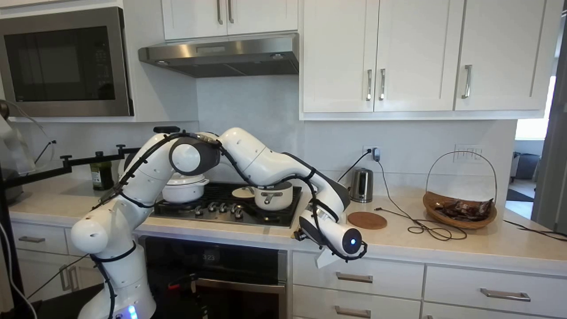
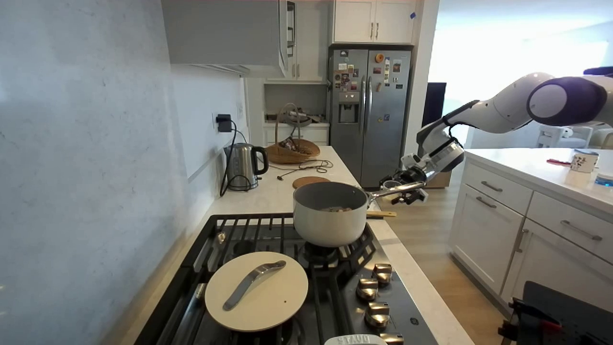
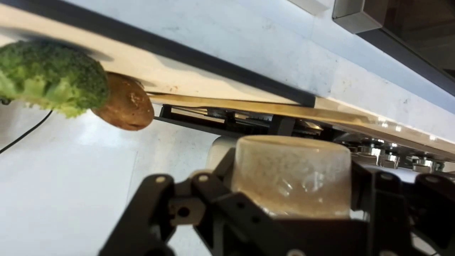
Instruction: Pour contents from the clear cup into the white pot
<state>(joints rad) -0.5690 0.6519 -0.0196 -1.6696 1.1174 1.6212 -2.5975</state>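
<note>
The white pot [image 2: 330,223], a saucepan with a metal handle, sits on the stove in both exterior views [image 1: 274,199]. Some brownish pieces [image 2: 335,209] lie in it. My gripper [image 3: 293,169] is shut on the clear cup [image 3: 291,190], with a finger on each side. The cup looks pale and hazy with a brownish tint; I cannot tell its contents. In an exterior view the gripper [image 2: 406,190] is beyond the pot's handle, beside the counter edge, with the cup [image 2: 391,184] partly behind that handle. In an exterior view the gripper [image 1: 302,235] is mostly hidden by the arm.
A broccoli [image 3: 53,76] and a potato [image 3: 124,103] show beside a board in the wrist view. A lid [image 2: 258,292] and a white lidded pot [image 1: 182,189] are on the stove. A kettle [image 1: 362,185], cork mat [image 1: 366,220], cables and basket [image 1: 460,215] stand along the counter.
</note>
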